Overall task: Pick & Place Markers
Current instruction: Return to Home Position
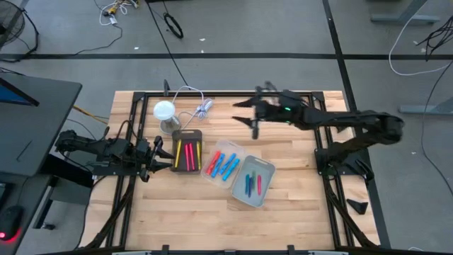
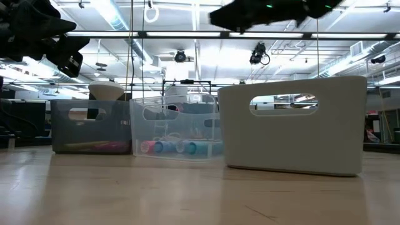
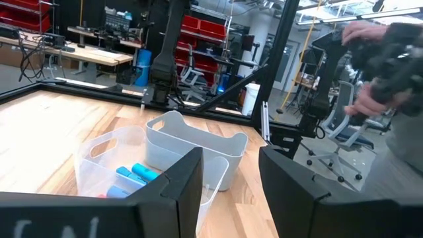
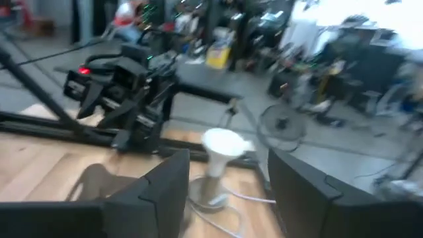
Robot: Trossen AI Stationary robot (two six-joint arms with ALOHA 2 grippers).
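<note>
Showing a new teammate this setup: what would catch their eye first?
Three bins sit in a central row: a dark gray bin with yellow and pink markers, a transparent bin with red and blue ones, and a pale bin with blue and pink ones. The right gripper hangs open farther back, facing a white lamp; the left gripper waits open beside the dark gray bin.

A white round-topped lamp [image 1: 164, 111] stands toward the far left of the pale wooden counter [image 1: 184, 219], with a coiled white cable bundle [image 1: 203, 108] just beside it.
</note>
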